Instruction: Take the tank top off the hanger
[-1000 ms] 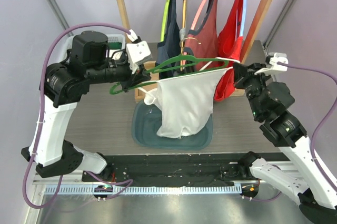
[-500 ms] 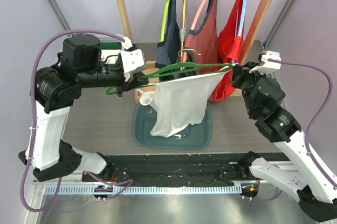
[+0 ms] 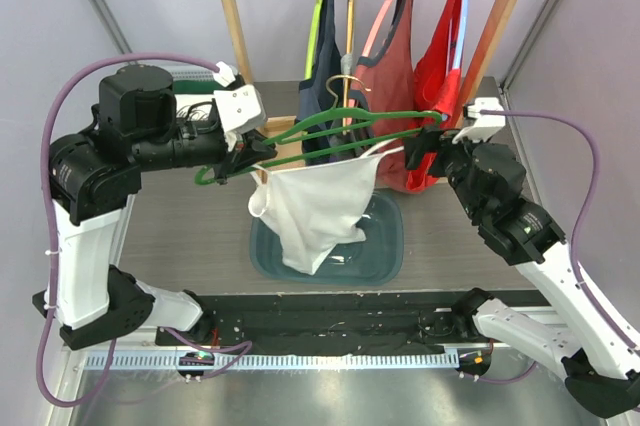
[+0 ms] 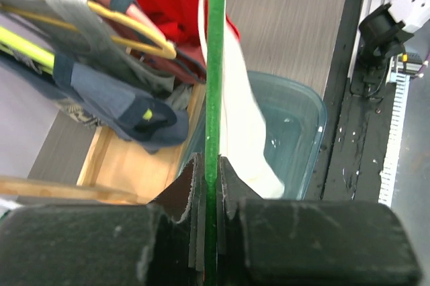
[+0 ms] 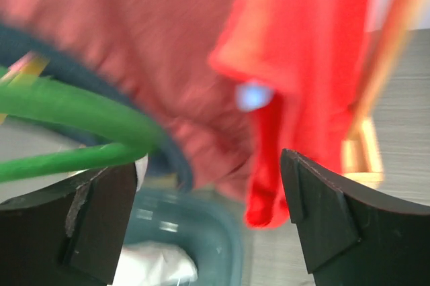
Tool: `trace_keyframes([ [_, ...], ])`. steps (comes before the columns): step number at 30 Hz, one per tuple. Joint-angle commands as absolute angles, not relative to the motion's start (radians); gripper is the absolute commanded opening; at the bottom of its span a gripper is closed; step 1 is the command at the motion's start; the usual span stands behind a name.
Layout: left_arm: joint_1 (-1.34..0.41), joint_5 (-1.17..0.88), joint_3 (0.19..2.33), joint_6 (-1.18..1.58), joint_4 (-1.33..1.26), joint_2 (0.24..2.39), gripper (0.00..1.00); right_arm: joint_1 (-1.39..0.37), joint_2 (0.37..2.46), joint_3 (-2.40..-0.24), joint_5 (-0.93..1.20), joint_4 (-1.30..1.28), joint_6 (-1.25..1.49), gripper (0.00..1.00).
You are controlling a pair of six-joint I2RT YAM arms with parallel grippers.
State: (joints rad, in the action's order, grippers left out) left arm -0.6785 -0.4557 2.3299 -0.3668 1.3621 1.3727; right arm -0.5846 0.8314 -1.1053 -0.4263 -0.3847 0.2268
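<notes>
Right jaws wide — tank top [image 3: 310, 212] lower

White tank top [image 3: 310, 211] (bunched, sagging) hangs below the tilted green hanger [image 3: 320, 118].

The grey wood-grain surface [image 3: 185, 231] carries a translucent teal bin [image 3: 398, 246] near its front middle. A wooden clothes rack [image 3: 233, 21] stands just behind the bin.

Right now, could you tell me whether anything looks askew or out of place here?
The white tank top hangs lopsided on the tilted green hanger, bunched toward the left gripper and sagging over the teal bin. The right gripper is open beside the hanger's other end, holding nothing.
</notes>
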Motion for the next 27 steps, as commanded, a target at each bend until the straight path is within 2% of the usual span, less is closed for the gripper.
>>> trace_keyframes([
  [1, -0.684, -0.466, 2.317, -0.337, 1.255, 1.387, 0.00, -0.597, 0.784, -1.120, -0.259, -0.414, 0.180, 0.94],
  [9, -0.684, -0.466, 2.283, -0.351, 1.210, 1.424, 0.00, -0.597, 0.663, -1.221, -0.020, -0.546, 0.029, 0.95],
  [12, -0.684, -0.431, 2.273, -0.313, 1.166, 1.440, 0.00, -0.597, 0.680, -1.276, 0.043, -0.604, 0.012, 1.00],
  [16, -0.684, -0.442, 2.267, -0.298, 1.155, 1.457, 0.00, -0.595, 0.698, -1.255, 0.093, -0.589, 0.026, 1.00],
  [19, -0.690, -0.465, 2.266, -0.293, 1.161, 1.465, 0.00, -0.597, 0.719, -1.243, 0.223, -0.539, 0.035, 1.00],
  [21, -0.696, -0.468, 2.266, -0.295, 1.163, 1.470, 0.00, -0.597, 0.748, -1.255, 0.394, -0.523, 0.046, 1.00],
  [27, -0.701, -0.453, 2.276, -0.296, 1.160, 1.473, 0.00, -0.597, 0.810, -1.347, 0.532, -0.575, 0.011, 1.00],
])
